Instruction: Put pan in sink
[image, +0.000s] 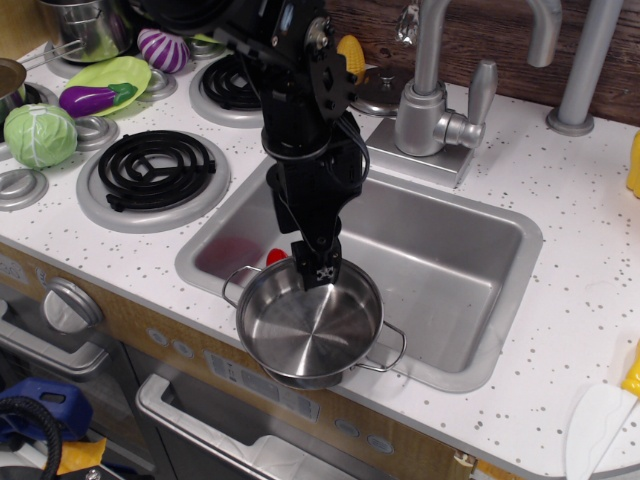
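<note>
The pan (312, 325), a shiny shallow steel pot with two wire loop handles, sits at the front left of the sink (455, 265). It rests on the basin's front rim and hangs partly over the counter edge. My gripper (308, 256) points down at the pan's far rim. One black fingertip (323, 273) reaches just inside the rim, and the other finger sits higher and behind it. The jaws look open and hold nothing.
A small red object (275, 256) lies in the sink behind the pan. The faucet (432, 95) stands at the sink's back. Black coil burners (155, 168), a cabbage (40, 135), an eggplant (90, 98) and a taller steel pot (88, 25) are on the left.
</note>
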